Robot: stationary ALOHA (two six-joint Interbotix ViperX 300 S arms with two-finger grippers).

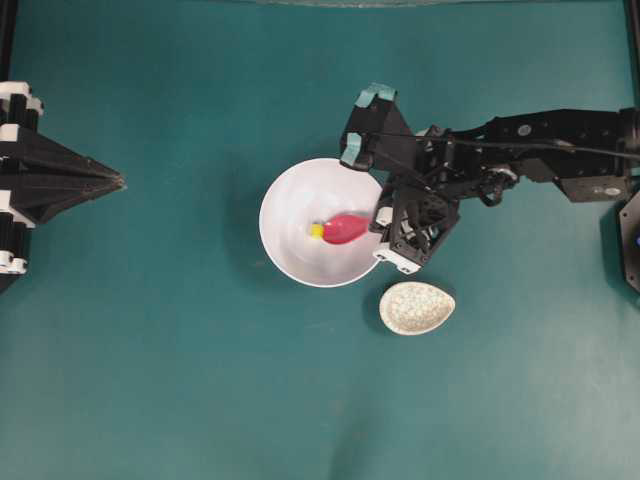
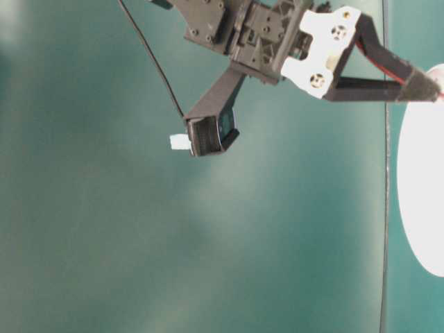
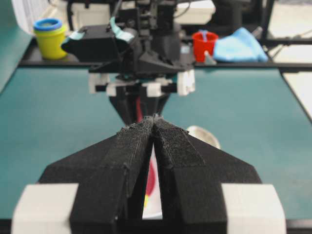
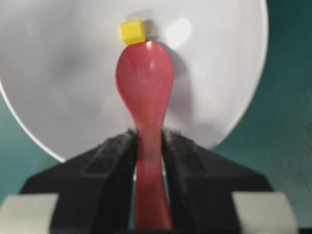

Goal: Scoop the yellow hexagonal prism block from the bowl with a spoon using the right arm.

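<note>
Yellow block [image 4: 132,31] touches pink spoon [image 4: 145,92] tip inside white bowl [image 4: 58,73].

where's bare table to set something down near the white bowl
Open teal mat lies left of the glossy white bowl, running to the shut left gripper, and across the whole strip below the bowl. It is crowded on the bowl's right: the right gripper holds the pink-red spoon against the yellow block, with the speckled beige oval rest just below.

Glossy pink-red soup spoon [image 4: 145,92] in smooth, shiny round white bowl [image 4: 58,73]; matt teal tabletop [image 1: 150,380]; rough-textured black gripper fingers [image 4: 117,146].
</note>
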